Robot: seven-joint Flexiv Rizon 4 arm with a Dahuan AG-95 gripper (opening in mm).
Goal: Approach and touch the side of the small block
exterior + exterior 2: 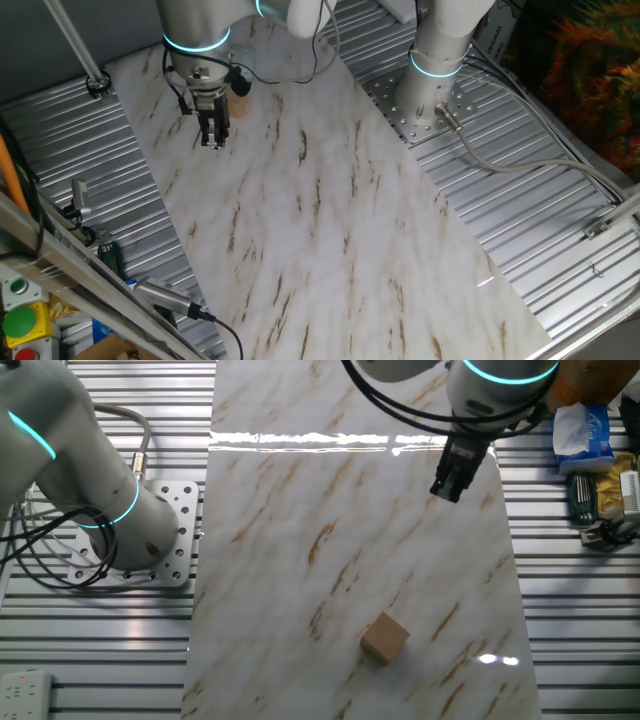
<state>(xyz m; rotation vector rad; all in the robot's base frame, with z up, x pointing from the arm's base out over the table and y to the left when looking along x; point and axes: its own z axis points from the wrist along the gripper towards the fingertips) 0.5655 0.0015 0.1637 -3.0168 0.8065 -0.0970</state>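
Note:
The small block (385,637) is a plain tan cube that stands on the marble-patterned board (300,560), near that view's front edge. In one fixed view, a tan patch just behind the gripper, to its right, seems to be the block (241,111). My gripper (447,490) hangs above the board's right side, well away from the block and not touching it. It also shows in one fixed view (212,141), pointing straight down. Its fingers look closed together and hold nothing.
A second arm's base (140,530) is bolted on a plate left of the board, also seen in one fixed view (430,100). A tissue box (585,430) and tools (600,500) lie to the right. Cables (520,165) and a button box (20,320) lie on the ribbed table.

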